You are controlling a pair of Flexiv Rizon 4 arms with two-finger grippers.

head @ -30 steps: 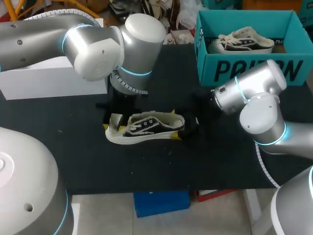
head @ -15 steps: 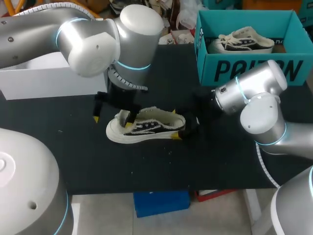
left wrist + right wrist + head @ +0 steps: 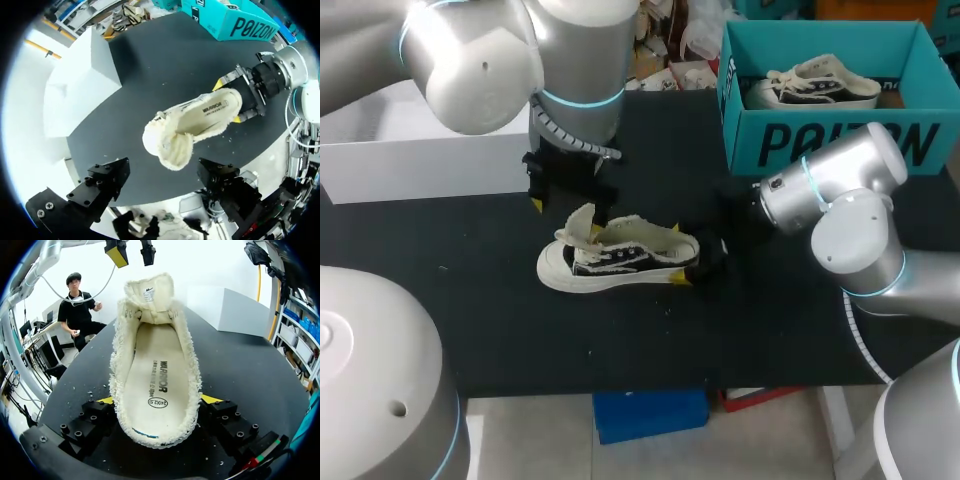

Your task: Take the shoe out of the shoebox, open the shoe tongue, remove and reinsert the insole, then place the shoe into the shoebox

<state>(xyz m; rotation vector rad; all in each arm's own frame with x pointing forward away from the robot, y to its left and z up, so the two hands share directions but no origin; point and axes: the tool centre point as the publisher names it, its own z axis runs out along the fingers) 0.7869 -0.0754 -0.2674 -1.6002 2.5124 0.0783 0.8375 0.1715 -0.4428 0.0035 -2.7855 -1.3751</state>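
You see the shoe black on its sides, white-soled, with cream fleece inside. Your shoebox is teal and the table black.

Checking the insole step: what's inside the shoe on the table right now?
Inside the fleece-lined black-and-white canvas shoe a cream printed insole lies flat along the sole. Its toe end cannot be seen: it runs under the upper, behind the raised cream tongue.
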